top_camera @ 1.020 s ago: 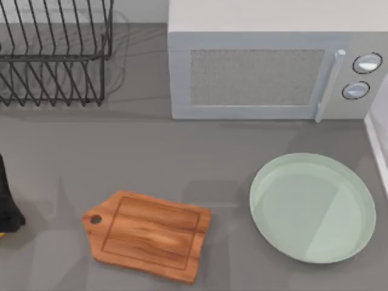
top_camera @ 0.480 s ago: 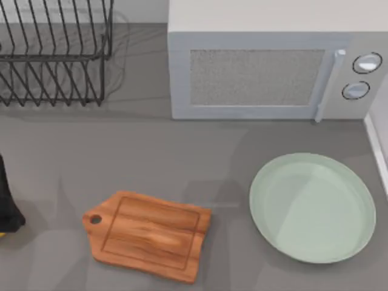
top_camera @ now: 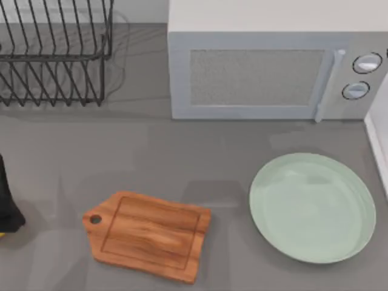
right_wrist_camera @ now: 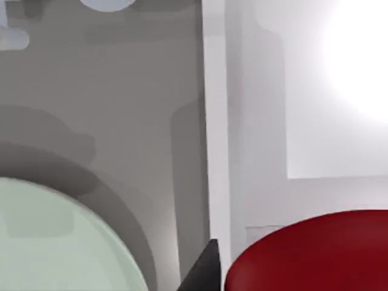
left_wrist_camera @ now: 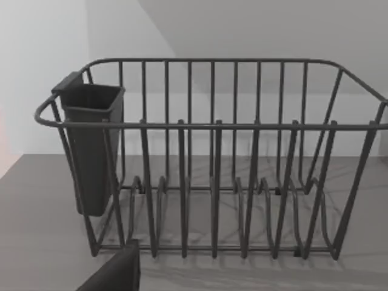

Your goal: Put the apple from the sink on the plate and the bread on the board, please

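Lying bare on the grey surface (top_camera: 151, 157), the board (top_camera: 148, 235) sits toward the left and the plate (top_camera: 312, 207) toward the right, well apart. Seen from the right wrist, the apple (right_wrist_camera: 312, 253) looms close beside a dark finger tip (right_wrist_camera: 203, 270), past the sink's white rim (right_wrist_camera: 215, 121); whether that claw is open or gripping, I cannot tell. My left arm (top_camera: 7, 206) waits at the left edge, facing the dish rack (left_wrist_camera: 212, 163).
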